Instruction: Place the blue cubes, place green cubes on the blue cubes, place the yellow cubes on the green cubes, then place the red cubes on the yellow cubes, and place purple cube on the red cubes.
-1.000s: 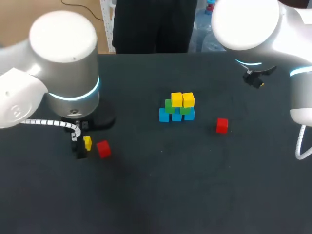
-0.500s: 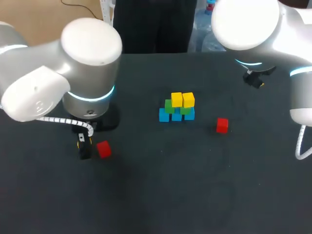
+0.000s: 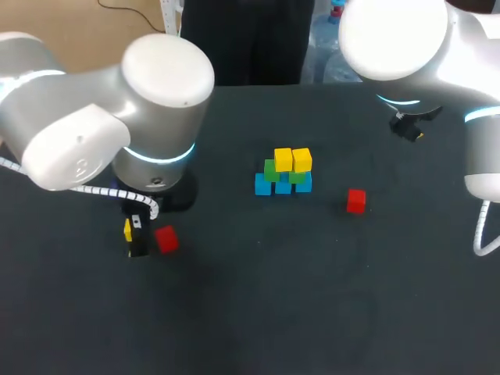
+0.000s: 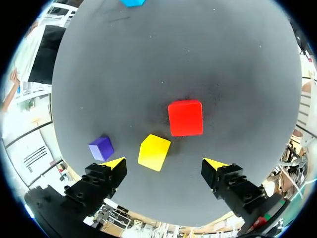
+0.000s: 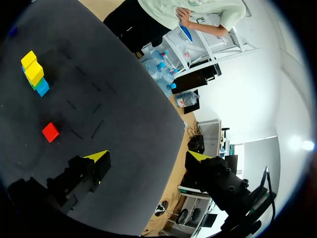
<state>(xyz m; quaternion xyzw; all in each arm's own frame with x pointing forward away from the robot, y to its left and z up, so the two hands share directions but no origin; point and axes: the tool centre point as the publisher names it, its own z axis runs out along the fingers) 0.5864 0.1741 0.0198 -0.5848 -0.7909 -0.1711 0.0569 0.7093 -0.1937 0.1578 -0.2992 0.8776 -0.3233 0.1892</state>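
**Three tiers built, red and purple cubes loose**

The stack [image 3: 283,173] stands mid-table toward the far edge of the table [image 3: 312,297]: blue cubes below, green next, two yellow on top. A red cube [image 3: 355,201] lies to its right. Near the left edge, the left gripper [image 4: 164,166] hangs spread wide over a loose yellow cube [image 4: 154,152]. A second red cube [image 4: 185,117] lies just ahead of it and the purple cube [image 4: 101,148] beside it. The right gripper [image 5: 147,157] is released, near the far right corner.

From the head view the left arm [image 3: 117,133] hides the purple cube [image 4: 101,148], and the yellow speck [image 3: 127,230] at the left end effector [image 3: 134,234] could be cube or fingertip. The left wrist view's rim cuts off a blue cube [image 4: 132,2].
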